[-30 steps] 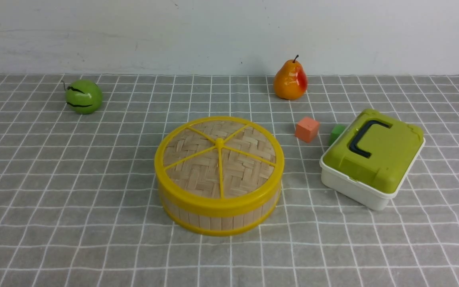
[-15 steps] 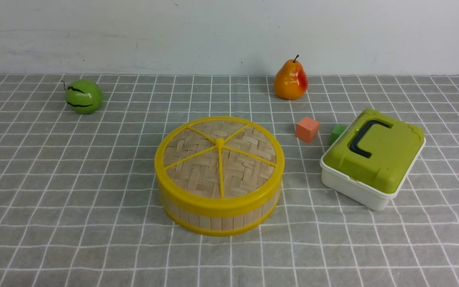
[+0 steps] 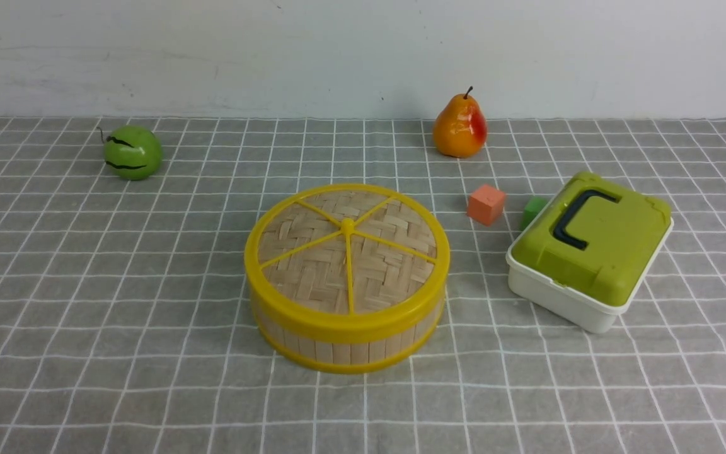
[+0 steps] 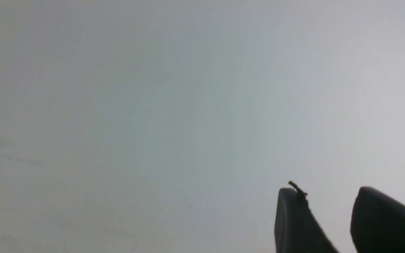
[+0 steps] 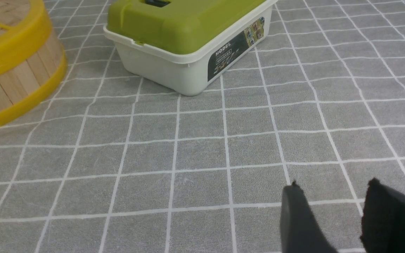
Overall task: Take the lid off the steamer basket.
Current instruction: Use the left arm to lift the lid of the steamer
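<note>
The steamer basket [image 3: 344, 343] stands in the middle of the grey checked cloth, a round tub of bamboo slats with yellow rings. The lid [image 3: 345, 252], woven bamboo with a thick yellow rim and yellow spokes, sits flat on top of it. Neither arm shows in the front view. In the left wrist view my left gripper [image 4: 329, 191] is open with nothing between its dark fingers, facing a blank pale wall. My right gripper [image 5: 332, 184] is open and empty above bare cloth, with the basket [image 5: 16, 80] off to one side of that view.
A white box with a green lid [image 3: 590, 249] stands right of the basket. An orange cube [image 3: 486, 204] and a green cube [image 3: 532, 210] lie behind it. A pear [image 3: 459, 128] stands at the back, a green watermelon [image 3: 132, 152] at the far left.
</note>
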